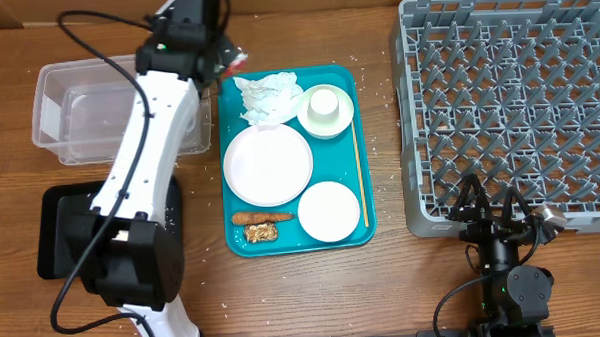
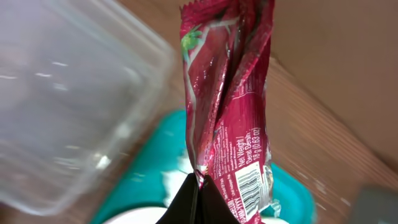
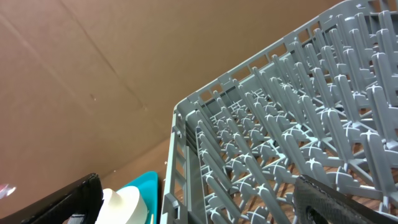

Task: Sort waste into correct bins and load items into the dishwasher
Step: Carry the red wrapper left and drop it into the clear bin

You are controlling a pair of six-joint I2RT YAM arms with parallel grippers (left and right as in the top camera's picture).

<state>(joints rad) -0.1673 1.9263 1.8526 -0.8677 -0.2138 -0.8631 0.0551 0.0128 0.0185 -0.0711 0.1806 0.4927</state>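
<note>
Left gripper (image 2: 196,198): fingertips pressed together, pinching the lower edge of the red wrapper (image 2: 227,99), which hangs clear of the tabletop (image 1: 384,286). Overhead view puts the wrapper at the far-left corner of the teal tray (image 1: 364,136), just beside the right end of the clear tub (image 1: 78,111). Legible print on the wrapper: "Net Weight 18 g (0.63 oz)", plus a barcode; brand name not readable. Right gripper (image 1: 493,204): fingers spread wide, holding nothing, positioned at the near edge of the grey rack (image 1: 513,111). Black tray (image 1: 52,232): near-left of tabletop, partly covered by the left arm. Teal tray contents, far to near: crumpled napkin (image 1: 268,98); small cup (image 1: 324,104) seated in a bowl (image 1: 343,118); flat plate (image 1: 268,163) at ctr; second bowl (image 1: 329,211) at near right; carrot-like stick (image 1: 262,218) w/ brown chunk (image 1: 262,233) touching it at near left. A thin wooden stick (image 1: 358,171) lies along the tray's right side. Rice grains (image 1: 379,136) are scattered on the tabletop between tray and rack.
</note>
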